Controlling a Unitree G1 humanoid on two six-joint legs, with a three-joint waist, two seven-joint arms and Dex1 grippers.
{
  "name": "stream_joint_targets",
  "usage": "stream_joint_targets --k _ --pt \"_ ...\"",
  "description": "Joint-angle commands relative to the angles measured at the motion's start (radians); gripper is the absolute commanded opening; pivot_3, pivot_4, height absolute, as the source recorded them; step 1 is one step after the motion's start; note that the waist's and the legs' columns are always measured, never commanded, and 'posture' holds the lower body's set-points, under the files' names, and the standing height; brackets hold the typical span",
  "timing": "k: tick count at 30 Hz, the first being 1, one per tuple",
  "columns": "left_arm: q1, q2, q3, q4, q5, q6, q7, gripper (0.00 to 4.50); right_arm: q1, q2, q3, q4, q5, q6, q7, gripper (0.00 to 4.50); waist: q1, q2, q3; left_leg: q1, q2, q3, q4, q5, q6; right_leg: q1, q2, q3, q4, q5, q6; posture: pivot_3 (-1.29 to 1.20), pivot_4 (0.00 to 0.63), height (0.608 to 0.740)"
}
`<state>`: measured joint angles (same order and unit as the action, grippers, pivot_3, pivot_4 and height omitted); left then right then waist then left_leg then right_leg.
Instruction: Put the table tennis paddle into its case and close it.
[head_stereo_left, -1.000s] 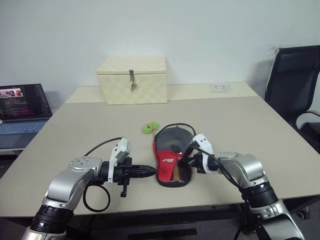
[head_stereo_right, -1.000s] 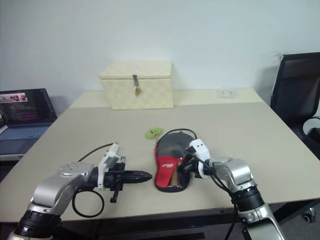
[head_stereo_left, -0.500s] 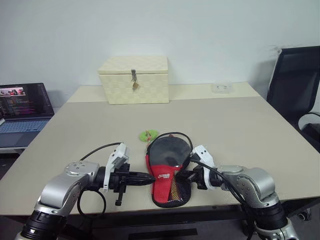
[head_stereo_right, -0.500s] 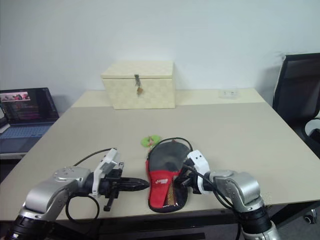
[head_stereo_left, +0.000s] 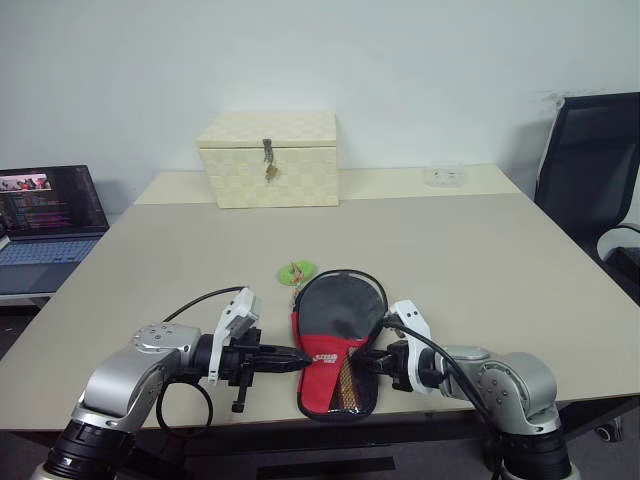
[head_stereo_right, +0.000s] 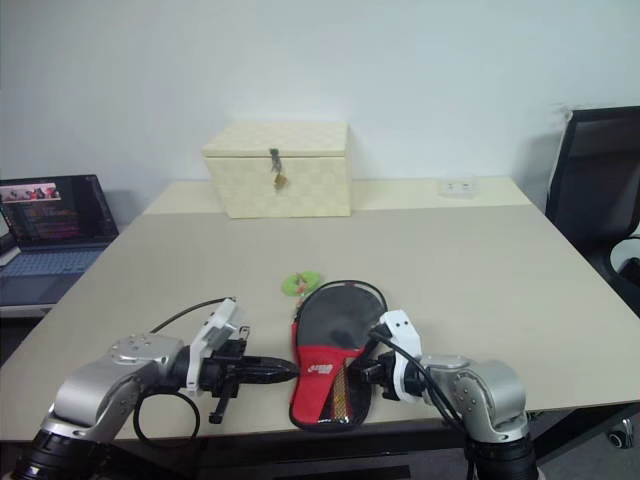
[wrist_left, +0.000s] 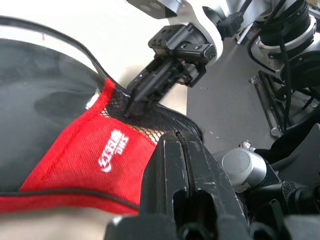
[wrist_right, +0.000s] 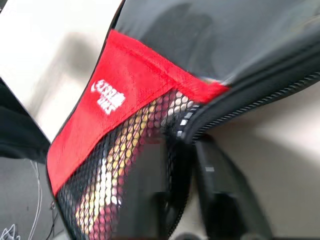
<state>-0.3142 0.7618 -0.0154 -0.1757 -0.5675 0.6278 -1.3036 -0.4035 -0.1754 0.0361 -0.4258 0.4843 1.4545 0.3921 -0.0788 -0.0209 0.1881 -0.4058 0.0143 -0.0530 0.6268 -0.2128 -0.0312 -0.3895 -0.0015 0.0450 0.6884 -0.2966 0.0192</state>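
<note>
Clenched flat, with nothing between them, the left gripper's (head_stereo_left: 295, 356) jaws pointed across at the case's (head_stereo_left: 335, 345) left edge, their tips touching or just short of the red fabric. On the other side the right gripper (wrist_left: 131, 102) had its jaws a little parted at the case's mesh edge by the zip; whether they pinched the fabric or had let go could not be told. The case lay flat near the table's (head_stereo_left: 480, 260) front edge, round end away from the robot, and the paddle (wrist_right: 107, 172) was inside it, its light wood handle showing through the mesh pocket. A green tag (head_stereo_left: 297, 270) lay just beyond the round end. The step in hand looked like closing the zip. To do it well, the left tip should pin the case against the table while the right takes the slider cleanly and draws it along the curved track without lifting the pouch or dragging it off the near edge.
</note>
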Motion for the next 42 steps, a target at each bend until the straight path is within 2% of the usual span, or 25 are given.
stream_joint_targets --k 1,4,5,8,12,15,19,22,28,33,39,42 --pt "-0.005 0.019 0.016 -0.012 -0.007 -0.01 0.003 0.0 0.006 -0.09 0.031 -0.082 0.022 -0.027 0.035 2.02 0.001 0.0 0.0 0.0 0.0 0.0 0.0 0.0 0.0 0.0 0.0 0.0 0.0 0.0 0.0 0.0 0.15 0.74" --pt "-0.001 0.022 0.034 -0.007 -0.015 0.001 0.02 0.0 0.008 -0.263 0.085 -0.135 0.042 -0.117 0.149 2.98 0.004 0.0 0.0 -0.001 0.0 0.0 0.0 0.0 0.0 0.0 0.0 -0.001 -0.002 0.0 0.0 0.0 0.15 0.74" --pt "0.0 0.023 0.04 -0.002 -0.014 0.002 0.026 0.0 0.002 -0.3 0.083 -0.145 0.057 -0.142 0.185 3.42 0.005 0.0 0.0 -0.002 0.0 0.001 0.0 0.0 0.0 0.0 0.0 -0.001 -0.004 0.0 0.001 0.0 0.15 0.74" --pt "0.0 0.023 0.064 0.022 -0.008 0.0 0.055 0.0 -0.071 -0.305 -0.004 -0.121 0.139 -0.197 0.262 4.39 0.002 0.0 0.001 -0.003 0.001 0.001 0.0 0.0 0.0 0.0 0.0 -0.002 -0.007 0.0 0.001 0.0 0.15 0.74" --pt "-0.014 0.009 0.083 0.07 0.017 -0.007 0.128 0.0 -0.179 -0.243 -0.034 -0.02 0.159 -0.26 0.259 4.46 0.001 0.0 0.001 -0.003 0.002 0.001 0.0 0.0 0.0 0.0 0.001 -0.002 -0.006 0.0 0.001 0.0 0.15 0.74" --pt "-0.027 -0.028 0.106 0.102 0.039 -0.042 0.211 0.0 -0.26 -0.163 0.059 0.167 0.061 -0.386 0.228 4.46 0.003 0.0 0.0 -0.002 0.002 0.001 0.0 0.0 0.0 0.001 0.001 -0.001 -0.006 0.0 0.001 0.0 0.15 0.74" --pt "-0.049 -0.057 0.118 0.159 0.093 -0.096 0.305 0.0 -0.288 -0.105 0.164 0.337 -0.053 -0.515 0.202 4.46 0.016 -0.001 0.0 -0.004 0.001 0.001 0.0 0.0 0.0 0.0 -0.001 -0.001 -0.007 0.003 -0.004 0.0 0.15 0.74" --pt "-0.077 -0.074 0.127 0.212 0.127 -0.121 0.372 0.59 -0.3 -0.064 0.202 0.435 -0.119 -0.582 0.172 4.5 0.025 -0.001 0.0 -0.007 0.0 0.0 0.0 0.0 0.0 -0.002 -0.001 -0.002 -0.007 0.003 -0.004 0.0 0.15 0.74" --pt "-0.196 -0.116 0.088 0.376 0.218 -0.168 0.466 2.67 -0.283 -0.033 0.234 0.482 -0.188 -0.615 0.146 4.5 0.036 -0.001 0.0 -0.011 -0.001 -0.001 0.002 0.0 0.0 -0.006 -0.003 -0.004 -0.005 0.004 -0.003 0.0 0.15 0.74" --pt "-0.385 -0.197 0.04 0.628 0.316 -0.232 0.536 4.46 -0.261 -0.03 0.232 0.458 -0.205 -0.598 0.137 4.5 0.047 -0.001 0.0 -0.011 -0.002 0.0 0.003 0.0 0.0 -0.006 -0.001 -0.006 -0.004 0.005 -0.002 0.0 0.15 0.74" --pt "-0.606 -0.285 0.025 0.994 0.391 -0.322 0.573 4.46 -0.251 -0.034 0.23 0.435 -0.209 -0.578 0.13 4.5 0.047 -0.001 0.0 -0.011 -0.003 0.001 0.003 0.0 0.0 -0.006 -0.001 -0.006 -0.005 0.005 -0.001 0.0 0.15 0.74" --pt "-0.74 -0.327 0.025 1.235 0.428 -0.369 0.58 4.46 -0.245 -0.03 0.229 0.423 -0.212 -0.564 0.113 4.5 0.047 -0.001 0.0 -0.011 -0.004 0.001 0.003 0.0 0.0 -0.006 -0.001 -0.006 -0.005 0.005 -0.001 0.0 0.15 0.74"
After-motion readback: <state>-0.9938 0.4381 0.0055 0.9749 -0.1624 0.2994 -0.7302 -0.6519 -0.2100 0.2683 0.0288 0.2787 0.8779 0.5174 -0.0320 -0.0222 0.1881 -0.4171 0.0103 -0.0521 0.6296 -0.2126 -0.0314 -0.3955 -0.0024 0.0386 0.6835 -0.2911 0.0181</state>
